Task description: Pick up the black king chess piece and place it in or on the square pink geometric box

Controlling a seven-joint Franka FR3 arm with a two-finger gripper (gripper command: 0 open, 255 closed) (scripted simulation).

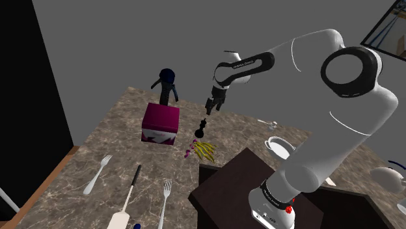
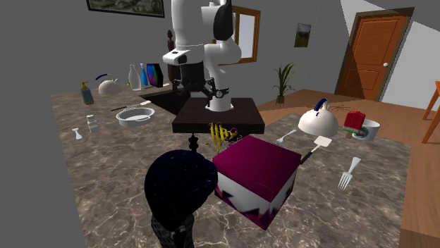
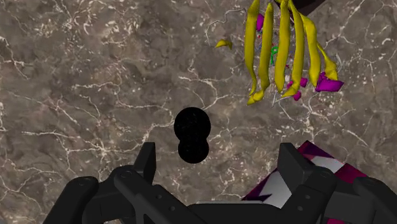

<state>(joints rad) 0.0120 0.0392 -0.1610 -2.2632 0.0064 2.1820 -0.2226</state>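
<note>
Step in hand: approach to grasp; the piece is not yet held.
Gripper [image 1: 210, 110]: hangs above the tabletop [image 1: 120, 140], pointing straight down over the piece.
Fingers [image 3: 147, 163]: spread wide, nothing between the pads, no contact with anything.
Black king chess piece [image 1: 203, 129]: upright on the tabletop, directly below the hand. From the shoulder view it stands between the pink box [image 1: 161, 123] and a bundle of yellow strands [image 1: 207, 151], near both and touching neither.
Long axis: vertical. The wrist view looks down on its crown as two joined dark rounds [image 3: 193, 133].
Governing relation: the piece lies below the fingers and, by the wrist view, a little off the midline, nearer the finger on the side away from the box.
Judgement: a small sideways correction, then a straight descent, should bring the pads to either side of the stem.
Risk: a tall, narrow piece; an off-centre closing finger could tip it.
Destination: the pink box, top face flat and bare.
</note>
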